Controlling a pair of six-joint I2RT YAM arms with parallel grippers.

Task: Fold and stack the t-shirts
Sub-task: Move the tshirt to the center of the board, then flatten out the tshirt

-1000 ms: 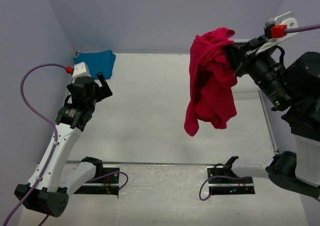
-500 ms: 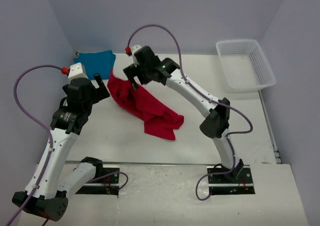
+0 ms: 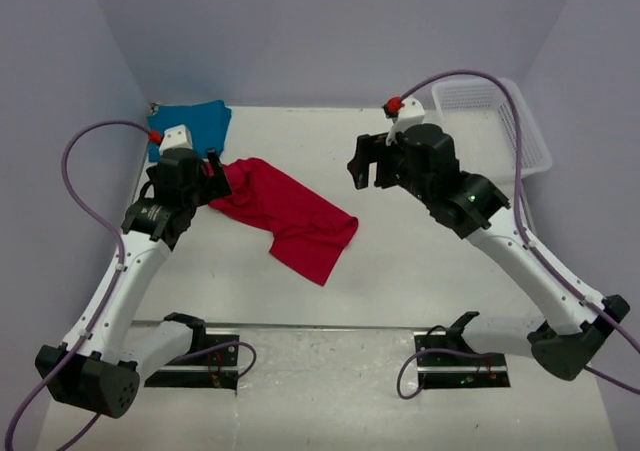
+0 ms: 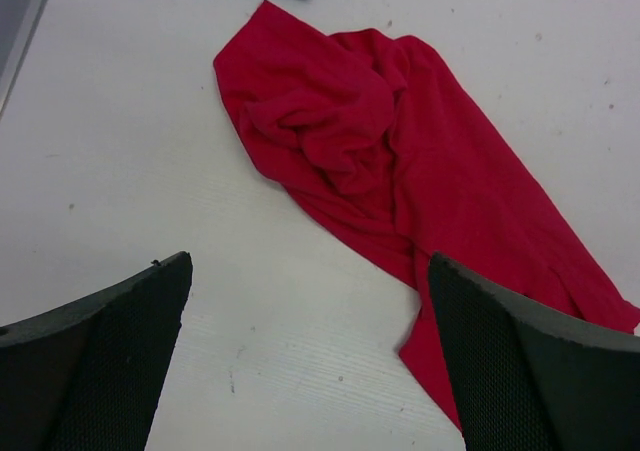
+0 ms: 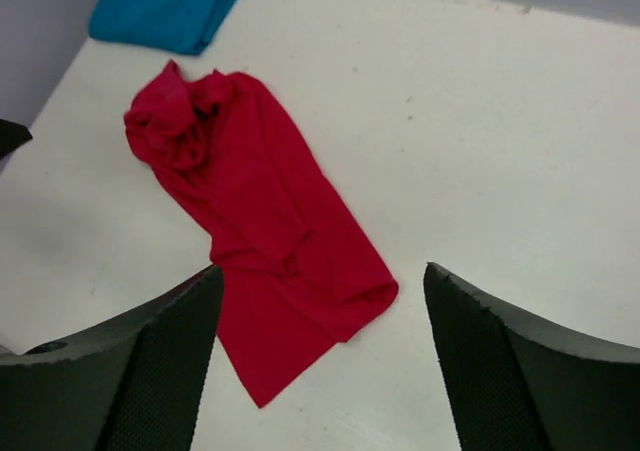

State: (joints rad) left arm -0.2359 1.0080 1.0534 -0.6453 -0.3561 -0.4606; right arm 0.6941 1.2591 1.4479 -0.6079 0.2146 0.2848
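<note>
Teal shirt (image 3: 190,126): folded flat in far-left corner of table, just beyond red shirt's bunched end, a narrow strip of bare surface between.
Left gripper (image 3: 208,169): jaws wide apart, nothing held; hovers by bunched end of red shirt, cloth ahead of fingertips in wrist view.
Red shirt (image 3: 285,216): unfolded, left of centre on table, a long diagonal band; knotted and wrinkled at far-left end, flatter toward near-right end, one corner doubled over.
Right gripper (image 3: 362,166): jaws wide apart, nothing held; hangs above bare table, right of red shirt and well apart from it.
Risk, knot: would likely catch several layers at once if closed on the bunch; lifts a wad instead of a hem, leaves creases trapped in any fold.
Risk, teal shirt: likely gets dragged or rumpled if red cloth is spread toward far-left corner; little room there.
Risk, sliding: soft cloth probably skates over smooth surface when tugged from one end only; needs opposite end pinned or lifted by other arm.
Risk, shape: sleeves and collar hidden in the band; could end in a lopsided fold if edges are guessed.
Table (image 3: 430,261): white, smooth, lightly speckled and scuffed.
Basket (image 3: 537,141): white mesh, far-right corner, partly behind right arm.
Room: plain lilac walls close on three sides; even light, soft shadows.
</note>
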